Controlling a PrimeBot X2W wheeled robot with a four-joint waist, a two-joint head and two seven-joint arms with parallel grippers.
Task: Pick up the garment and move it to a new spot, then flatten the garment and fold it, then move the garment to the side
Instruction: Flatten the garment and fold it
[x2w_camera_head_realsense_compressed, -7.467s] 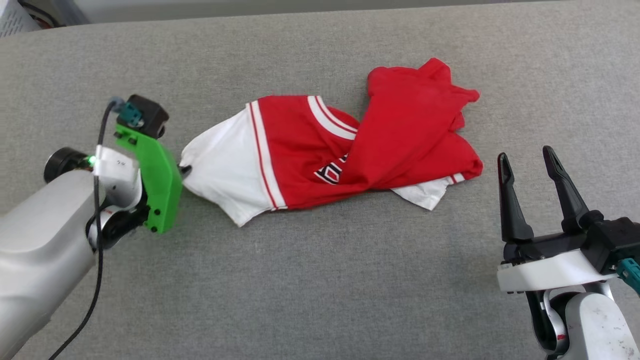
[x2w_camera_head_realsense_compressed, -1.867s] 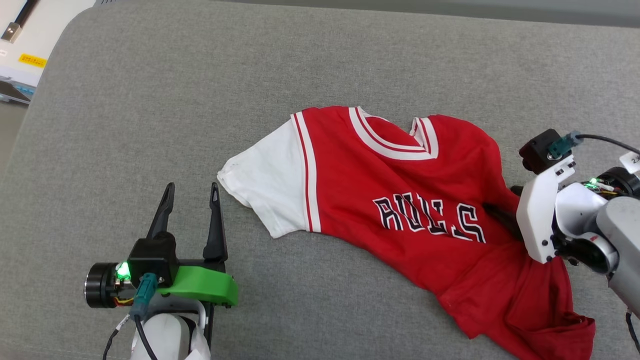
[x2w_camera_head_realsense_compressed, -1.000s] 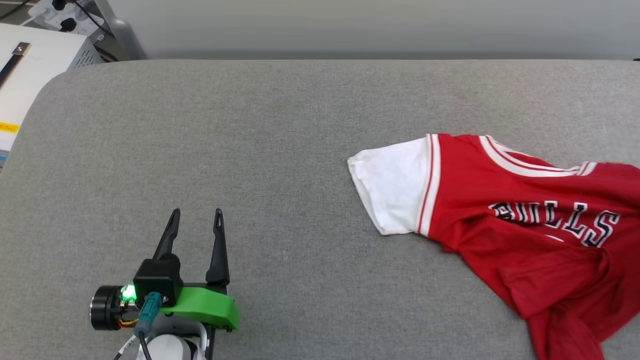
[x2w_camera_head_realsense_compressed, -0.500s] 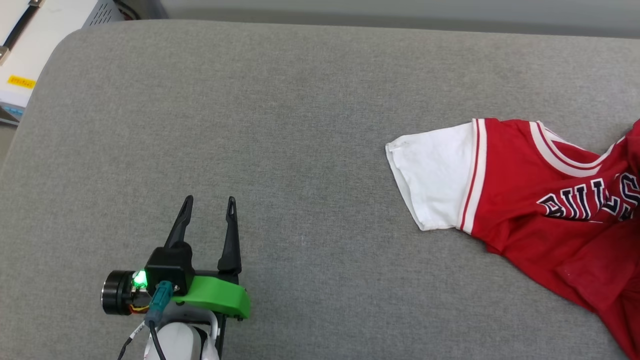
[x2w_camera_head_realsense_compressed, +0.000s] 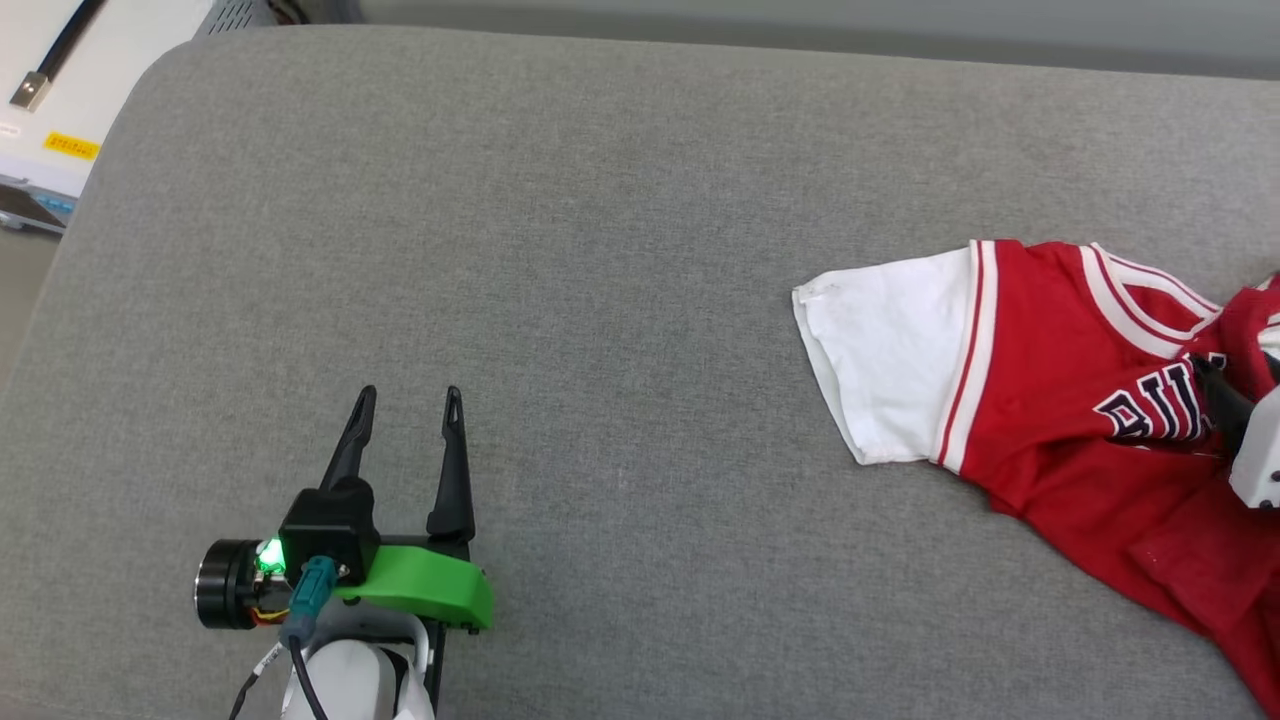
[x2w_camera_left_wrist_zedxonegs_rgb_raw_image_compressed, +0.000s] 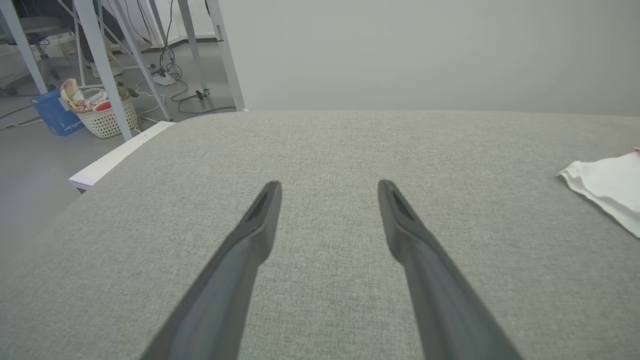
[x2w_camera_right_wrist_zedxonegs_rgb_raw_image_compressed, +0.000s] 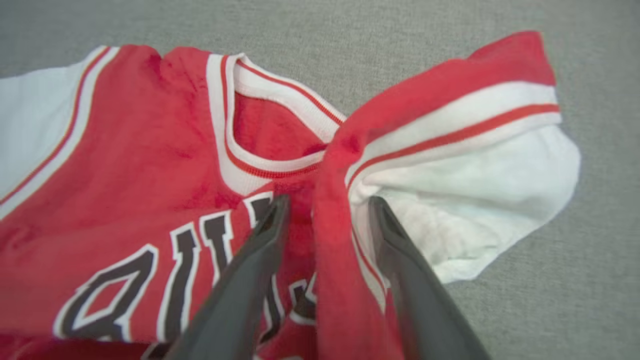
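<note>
Item: one garment (x2w_camera_head_realsense_compressed: 1050, 420), red with two white sleeves, lying at the right of the grey padded surface (x2w_camera_head_realsense_compressed: 600, 250). Its right part runs off the head view and its lettering is partly covered.
Right gripper (x2w_camera_right_wrist_zedxonegs_rgb_raw_image_compressed: 328, 205): fingers spread wide, a raised red fold standing between them (touching it or not, hard to tell).
Left gripper (x2w_camera_head_realsense_compressed: 408, 392): fingers wide, empty, well apart from the garment.
One white basket (x2w_camera_left_wrist_zedxonegs_rgb_raw_image_compressed: 107, 117) on the floor, holding crumpled oddments.
</note>
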